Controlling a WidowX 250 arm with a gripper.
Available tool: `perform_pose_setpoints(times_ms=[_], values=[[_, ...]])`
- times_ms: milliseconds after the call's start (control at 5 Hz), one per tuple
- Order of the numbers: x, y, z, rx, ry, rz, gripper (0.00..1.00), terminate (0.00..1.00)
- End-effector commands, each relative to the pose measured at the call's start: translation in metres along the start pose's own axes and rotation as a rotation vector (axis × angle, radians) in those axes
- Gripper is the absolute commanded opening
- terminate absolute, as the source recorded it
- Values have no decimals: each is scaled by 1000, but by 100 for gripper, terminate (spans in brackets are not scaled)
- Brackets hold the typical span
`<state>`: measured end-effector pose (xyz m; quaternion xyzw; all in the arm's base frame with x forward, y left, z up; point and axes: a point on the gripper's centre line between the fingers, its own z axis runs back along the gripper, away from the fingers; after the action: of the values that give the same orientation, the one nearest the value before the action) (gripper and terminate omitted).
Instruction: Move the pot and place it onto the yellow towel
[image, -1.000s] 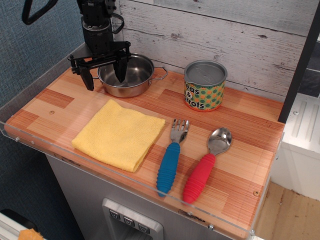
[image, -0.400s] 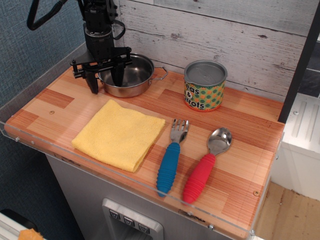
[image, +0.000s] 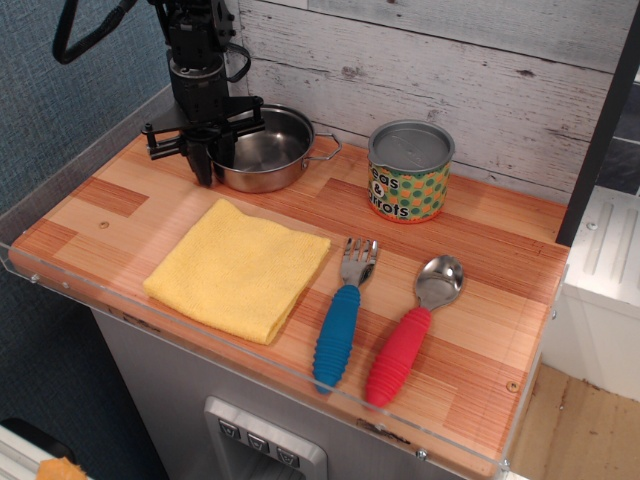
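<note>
The counter (image: 470, 300) carries everything, with the towel (image: 238, 268) lying flat at about 8 o'clock near the front edge. The pot (image: 268, 147) sits at about 11 o'clock by the back wall, just behind the towel's far corner and not yet lifted as far as the view shows. The can (image: 409, 170) stands at 12 o'clock, to the pot's right. The fork (image: 343, 315) and spoon (image: 412, 328) lie side by side at 5 o'clock, clear of the path.

The arm comes down at the pot's left rim. The gripper (image: 212, 157) has its fingers (image: 201, 160) drawn close together at that rim, apparently pinching the pot's near wall, though the dark fingers overlap the metal and the contact itself is hard to confirm.

The step in hand is the grasp. The next move calls for a firm hold, a lift off the counter, then a carry toward 7 o'clock and a level descent onto the towel's middle.
</note>
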<state>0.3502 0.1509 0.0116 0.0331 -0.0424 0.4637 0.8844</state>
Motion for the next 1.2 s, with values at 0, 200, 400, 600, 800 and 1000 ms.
perform_pose_setpoints(times_ms=[0, 200, 400, 600, 800, 1000], values=[[5, 6, 34, -77, -75, 18, 0, 0], [5, 10, 41, -103, -93, 6, 0, 0], [4, 12, 46, -118, -114, -23, 0, 0], [2, 17, 56, -136, -141, -58, 0, 0], [-4, 22, 64, -143, -171, -83, 0, 0], [-17, 33, 69, -138, -166, -71, 0, 0]])
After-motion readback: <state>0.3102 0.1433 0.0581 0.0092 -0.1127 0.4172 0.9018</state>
